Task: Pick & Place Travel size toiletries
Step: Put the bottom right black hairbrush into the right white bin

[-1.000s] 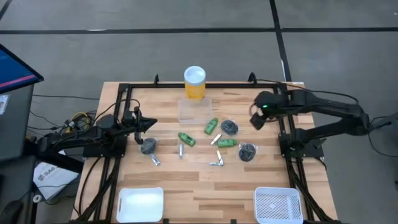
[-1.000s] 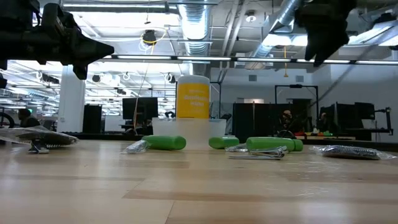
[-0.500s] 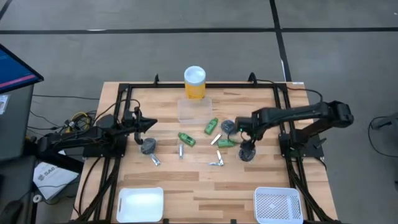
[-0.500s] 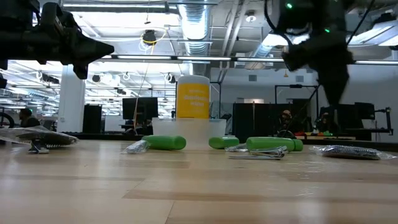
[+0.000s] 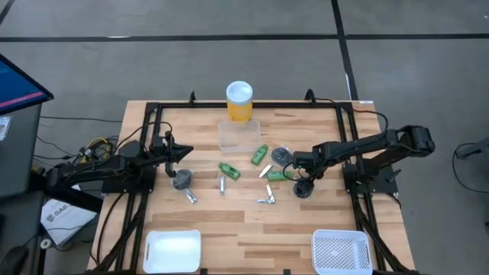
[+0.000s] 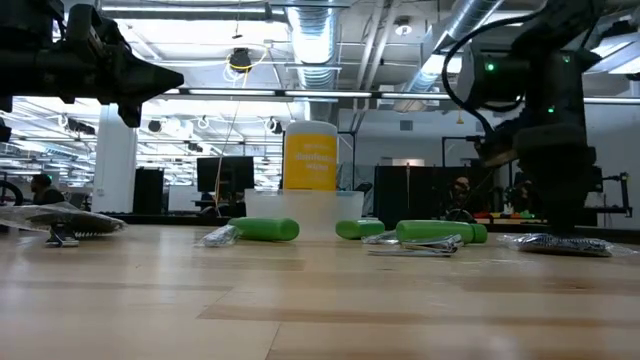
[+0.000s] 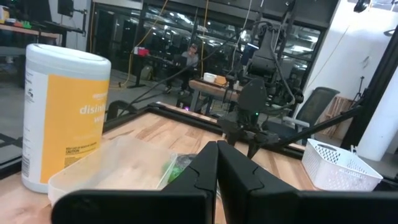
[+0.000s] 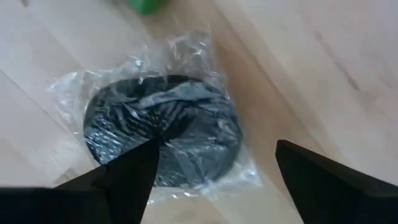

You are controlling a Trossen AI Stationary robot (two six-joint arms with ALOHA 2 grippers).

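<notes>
The toiletries lie mid-table in the high view: green tubes (image 5: 260,154) (image 5: 229,170) (image 5: 278,176), dark grey round pieces (image 5: 283,156) (image 5: 182,179) and thin silvery pieces (image 5: 222,184) (image 5: 266,200). My right gripper (image 5: 303,177) is open and low over another dark round piece (image 5: 304,189). That piece is wrapped in clear plastic (image 8: 165,140) and lies flat on the wood. One finger (image 8: 124,177) overlaps its edge and the other (image 8: 323,180) stands beyond it. My left gripper (image 5: 183,155) is shut (image 7: 217,144) and waits above the table's left side. My right gripper comes at the wrapped dark round piece (image 8: 186,149) from above, pointing down, its fingers spread about it. I cannot tell whether a fingertip touches the wrapping. The piece lies flat on the table.
A clear shallow tray (image 5: 238,134) and a tall yellow white-lidded cylinder (image 5: 239,101) stand at the far edge. A white bin (image 5: 173,250) and a white mesh basket (image 5: 341,250) sit at the near edge. A black frame rail (image 5: 351,145) runs along the right side.
My right gripper has swung from high over the table's far right side toward the left and near edge. It has come down over the wrapped dark round piece. The toiletries have not moved.
</notes>
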